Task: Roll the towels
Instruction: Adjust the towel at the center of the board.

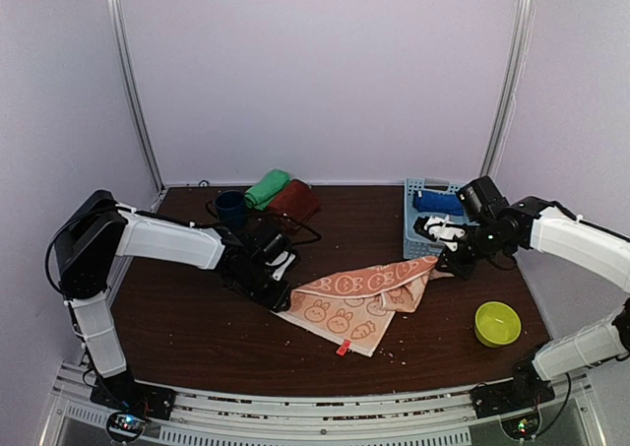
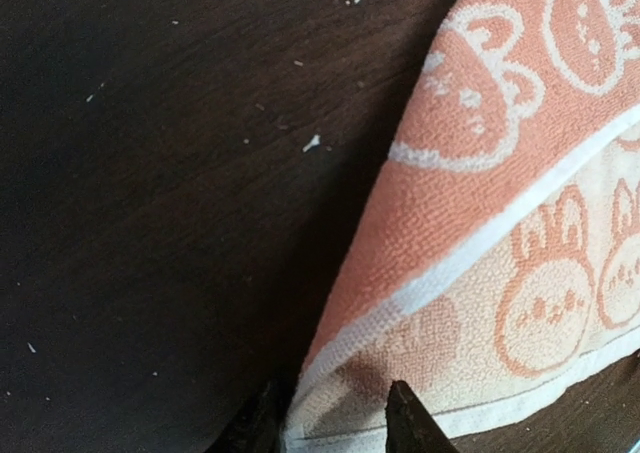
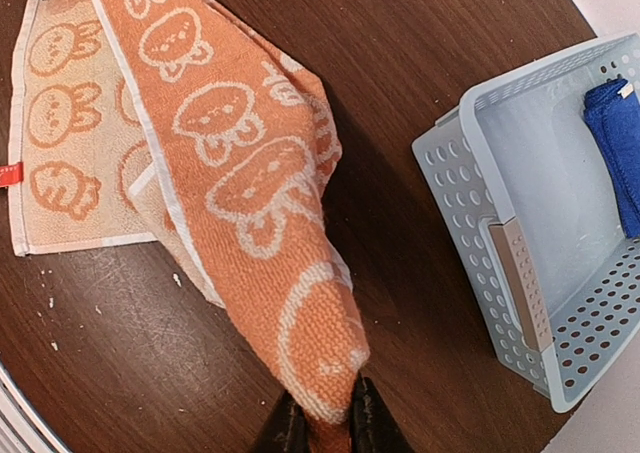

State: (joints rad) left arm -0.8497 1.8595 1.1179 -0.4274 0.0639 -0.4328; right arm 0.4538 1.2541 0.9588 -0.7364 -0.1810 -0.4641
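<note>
Top view. Orange cloth towel with white bunny print (image 1: 359, 298): spread loosely, partly folded, at the middle of the dark wooden worktop (image 1: 187, 328), toward its near edge. Left gripper (image 1: 281, 293): low at the towel's left corner. Right gripper (image 1: 443, 262): at the towel's right corner, that corner raised off the surface. Rolled green cloth towel (image 1: 268, 188) and bunched dark maroon cloth towel (image 1: 293, 202): touching, at the far edge, beside a navy mug (image 1: 231, 208). Royal blue cloth towel (image 1: 438, 202): inside a pale blue perforated plastic basket (image 1: 409, 231), far right corner. 1 lime-green round bowl (image 1: 497, 323): near right corner.

Left wrist view. Left gripper (image 2: 335, 413): 2 dark fingertips open around the orange towel's (image 2: 480, 223) white-hemmed corner, down at the worktop (image 2: 150, 223).

Right wrist view. Right gripper (image 3: 322, 418): clenched tight on a gathered point of the orange towel (image 3: 240, 173), cloth draping away from it. Basket (image 3: 520, 273) just beside, apart from the cloth; blue towel (image 3: 615, 143) against its far wall.
</note>
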